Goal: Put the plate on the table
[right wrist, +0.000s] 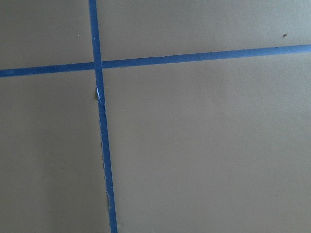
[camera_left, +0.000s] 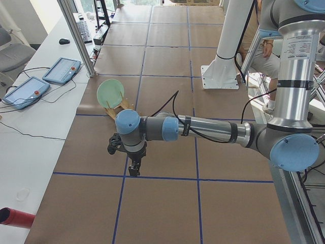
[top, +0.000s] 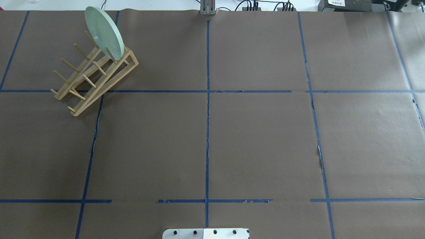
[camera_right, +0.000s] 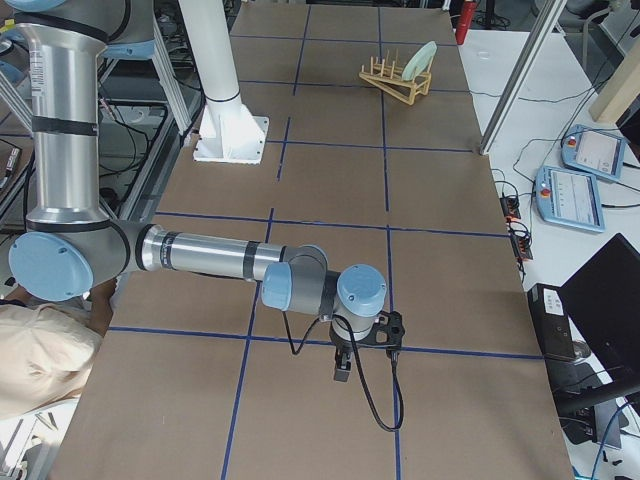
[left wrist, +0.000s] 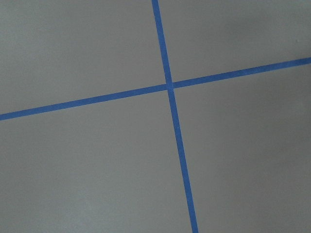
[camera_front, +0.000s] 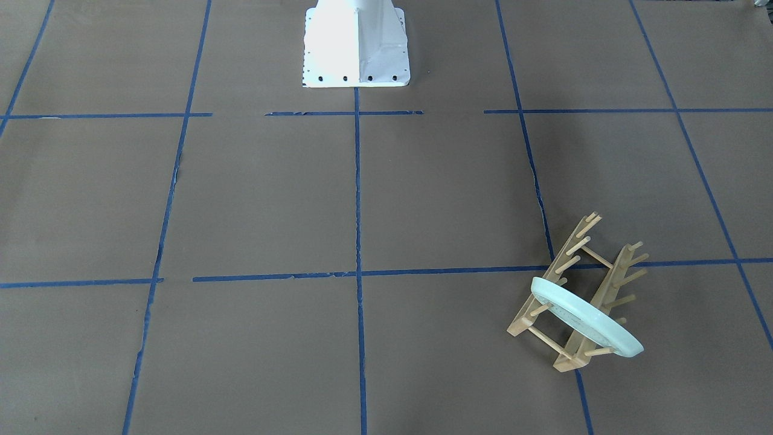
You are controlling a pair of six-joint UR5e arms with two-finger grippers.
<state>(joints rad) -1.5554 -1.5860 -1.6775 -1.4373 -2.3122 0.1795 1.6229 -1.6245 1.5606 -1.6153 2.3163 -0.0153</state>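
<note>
The pale mint-green plate (camera_front: 586, 317) stands on edge between the pegs at one end of the wooden rack (camera_front: 558, 266). It also shows in the overhead view (top: 103, 31), far left on the table (top: 259, 139), and in both side views (camera_left: 110, 92) (camera_right: 421, 60). My left gripper (camera_left: 134, 170) hangs over the paper, well short of the rack. My right gripper (camera_right: 341, 370) hangs over the table's other end. Both show only in the side views, and both are open. The wrist views show only brown paper and blue tape.
The white robot base (camera_front: 356, 45) stands at the table's middle edge. Teach pendants (camera_left: 61, 69) lie on the white bench beyond the table's far side. A person sits by the robot (camera_left: 264, 48).
</note>
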